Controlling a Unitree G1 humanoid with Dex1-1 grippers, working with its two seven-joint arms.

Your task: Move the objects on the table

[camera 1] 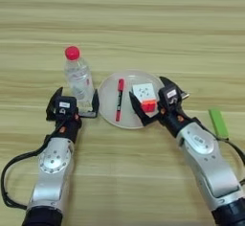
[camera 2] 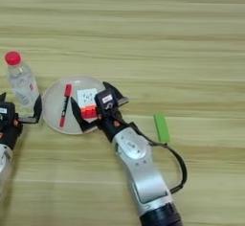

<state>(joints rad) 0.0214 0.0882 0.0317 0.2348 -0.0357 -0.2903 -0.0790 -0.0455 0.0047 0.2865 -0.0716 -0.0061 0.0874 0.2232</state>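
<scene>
The small colourful puzzle cube (camera 1: 145, 97) sat on the round white plate (camera 1: 109, 100), white face up and a red face towards the robot, and the right gripper (camera 1: 152, 102) was right there with it. Its two black fingers were spread wide, one reaching along the cube's near left corner, the other arched past its far right side. Straddling, not clamping; whether either finger actually touched the cube could not be told. On the same plate, just left of the cube, lay the red marker pen (camera 1: 119, 99), running lengthwise and apart from the fingers.

The step in hand looked like a grasp on the cube. To do it well, the fingers needed to meet two opposite flat faces rather than corners, or the cube would likely twist out. A slow close would also keep the plate from sliding and the marker from rolling.

Over on the left, the left gripper (camera 1: 72, 106) also stood wide, its fingers flanking the base of the clear plastic bottle with red cap (camera 1: 79, 78), which was upright just off the plate's left rim. The flat green rectangular block (camera 1: 218, 122) lay well apart to the right on the light-brown wooden table (camera 1: 143, 24).
</scene>
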